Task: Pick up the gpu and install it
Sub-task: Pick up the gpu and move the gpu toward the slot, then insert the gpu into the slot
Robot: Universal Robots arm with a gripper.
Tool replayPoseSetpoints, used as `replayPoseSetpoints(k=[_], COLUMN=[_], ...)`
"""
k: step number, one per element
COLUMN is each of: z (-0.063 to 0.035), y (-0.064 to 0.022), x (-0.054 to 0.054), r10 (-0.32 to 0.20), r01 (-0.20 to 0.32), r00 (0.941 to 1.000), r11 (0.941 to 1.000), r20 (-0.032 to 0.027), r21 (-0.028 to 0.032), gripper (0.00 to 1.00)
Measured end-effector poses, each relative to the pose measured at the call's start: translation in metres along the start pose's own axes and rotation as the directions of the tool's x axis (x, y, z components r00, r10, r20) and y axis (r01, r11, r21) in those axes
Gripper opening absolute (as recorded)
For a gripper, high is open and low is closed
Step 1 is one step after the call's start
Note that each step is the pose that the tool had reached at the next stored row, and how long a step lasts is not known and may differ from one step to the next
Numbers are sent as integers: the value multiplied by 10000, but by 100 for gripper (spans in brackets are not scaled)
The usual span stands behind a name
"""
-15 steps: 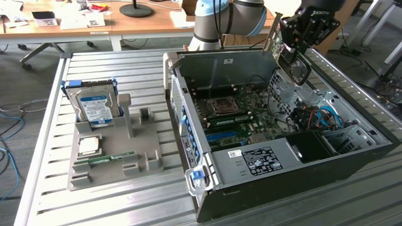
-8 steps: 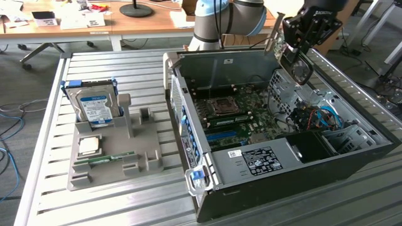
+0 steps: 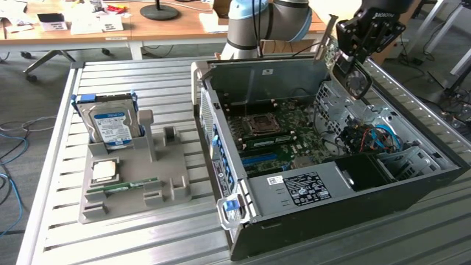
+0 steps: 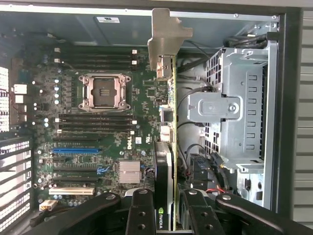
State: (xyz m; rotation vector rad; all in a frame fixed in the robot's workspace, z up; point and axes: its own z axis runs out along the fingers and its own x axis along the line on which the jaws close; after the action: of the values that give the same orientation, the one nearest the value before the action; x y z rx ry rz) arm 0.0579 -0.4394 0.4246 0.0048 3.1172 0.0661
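The pincer [image 4: 165,198] grips the gpu [image 4: 164,164], which hangs edge-down above the open computer case [image 3: 368,204], by the edge of its motherboard, silver bracket [image 4: 165,36] at the end away from the pincer. To do this well, I judge, the card should run parallel to the case's blue slot [image 4: 76,150], clear of cables. The case sits on a slatted metal bench [image 3: 147,243]. Beside the case a grey holder [image 3: 176,187] carries a hard drive [image 3: 110,124], and wooden desks [image 3: 169,30] stand beyond the case.
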Motion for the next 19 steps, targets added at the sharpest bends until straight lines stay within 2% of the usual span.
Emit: replayPoseSetpoints(k=[19], z=[0], y=[0], x=[-13], r10=[-76], r01=[76], r00=[10000], r11=[10000], r20=[-3], r21=[-2], gripper=[27])
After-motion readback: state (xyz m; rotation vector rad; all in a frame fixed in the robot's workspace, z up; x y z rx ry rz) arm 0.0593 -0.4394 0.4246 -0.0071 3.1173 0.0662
